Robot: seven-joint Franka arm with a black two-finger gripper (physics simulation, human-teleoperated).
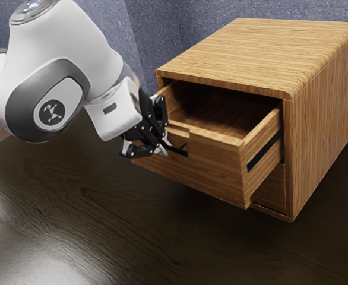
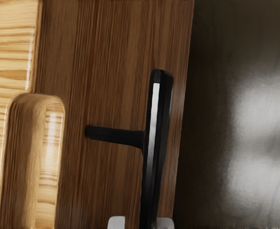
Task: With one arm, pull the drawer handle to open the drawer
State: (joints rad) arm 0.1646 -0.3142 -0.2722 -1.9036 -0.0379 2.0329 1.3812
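A dark, glossy table (image 1: 103,237) stretches across the exterior view, and on it, toward the exterior view's right, we see a light oak cabinet (image 1: 269,53) with rounded corners, set against a blue-grey wall (image 1: 162,24). The white and grey Franka arm (image 1: 55,77) enters from the exterior view's upper left and reaches toward the cabinet's open face. The drawer (image 1: 221,160) stands pulled well out of the cabinet, its empty wooden interior open to view and its front panel facing the arm; a black runner slot shows along its side. At that front panel we find the black gripper (image 1: 152,147), tilted downward and pressed close to the wood. The drawer handle (image 1: 179,151), a slim black bar, runs out from between the fingers toward the exterior view's right. From the wrist view we look straight along the drawer front (image 2: 102,71), where the drawer handle (image 2: 154,143) stands off the panel on a short black post, with the dark table beyond it. Two pale fingertips (image 2: 116,222) flank the near end of the bar, one on each side, and we read the jaws as drawn narrow and clamped on the drawer handle.
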